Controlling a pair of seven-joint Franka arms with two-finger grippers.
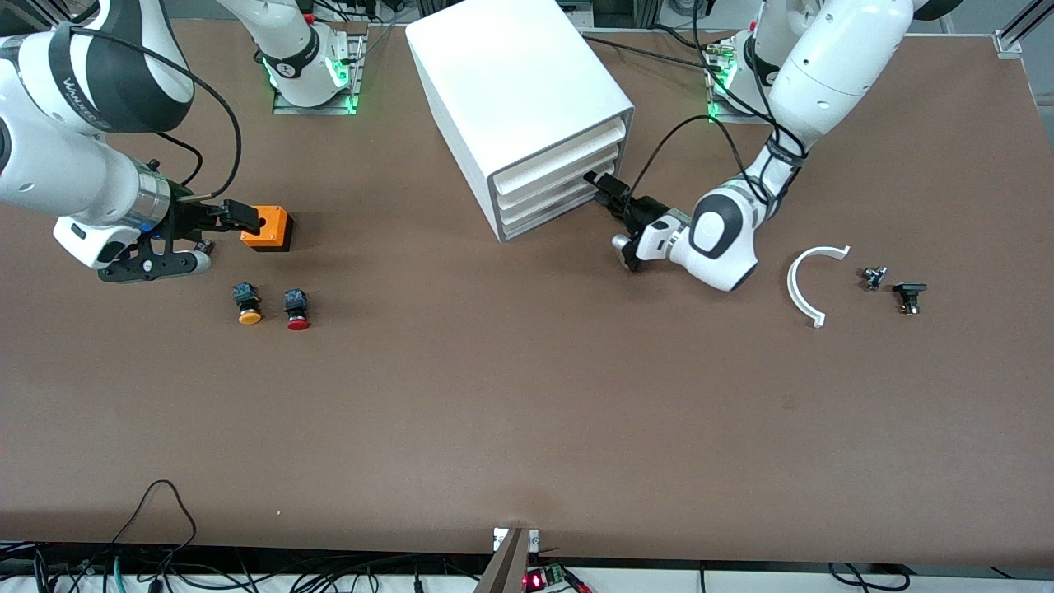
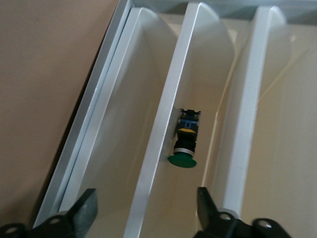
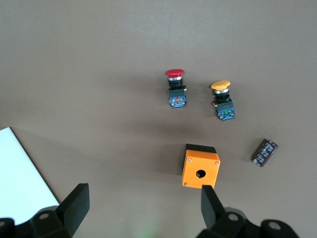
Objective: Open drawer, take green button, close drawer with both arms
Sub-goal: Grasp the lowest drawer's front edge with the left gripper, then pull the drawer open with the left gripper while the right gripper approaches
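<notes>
Brown tabletop fills my front feed, with the white cabinet (image 1: 519, 107) standing between the two arm bases. From my left wrist camera I see the green button (image 2: 185, 141): a round green cap on a black blocky body with a yellow patch, lying on its side in a white tray drawer (image 2: 163, 144) against the tray's front wall. I cannot tell from that feed which of the three drawers it is.

On the right arm's upper link I read partial lettering, "WANNE", and nothing more.

My left gripper (image 1: 605, 191) sits at the drawer fronts, wrist bent low and pointing at the cabinet, its fingers (image 2: 84, 208) spread wide with nothing between them. My right gripper (image 1: 235, 216) hangs over the orange box (image 1: 268, 228) toward the right arm's end, fingers (image 3: 74, 203) wide apart and empty. Nearer the front camera than the box lie the yellow-capped button (image 1: 248, 302) and the red-capped button (image 1: 297, 308), side by side.
</notes>
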